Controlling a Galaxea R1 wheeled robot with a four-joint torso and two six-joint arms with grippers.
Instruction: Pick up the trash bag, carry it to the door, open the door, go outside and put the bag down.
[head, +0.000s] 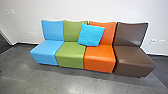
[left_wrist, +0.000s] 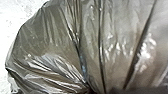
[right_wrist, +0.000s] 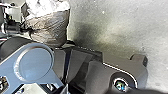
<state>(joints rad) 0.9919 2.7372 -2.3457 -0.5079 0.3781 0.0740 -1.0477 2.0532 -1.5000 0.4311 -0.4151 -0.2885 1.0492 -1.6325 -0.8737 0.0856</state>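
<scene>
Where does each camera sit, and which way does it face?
Head: high on the robot, facing forward and down at coloured seats with a cushion.
Left wrist: on that arm, facing the trash bag.
Right wrist: on that arm, facing the floor, the robot's dark plate and jointed bar.
Both wrist views share the bag.

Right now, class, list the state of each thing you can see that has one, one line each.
Trash bag, bulging, creases drawn together
Light-blue chair, upright
Green chair, upright, partly covered
Orange chair, upright, partly covered
Brown chair, upright
Turquoise cushion, tilted, leaning across green and orange chairs
</scene>
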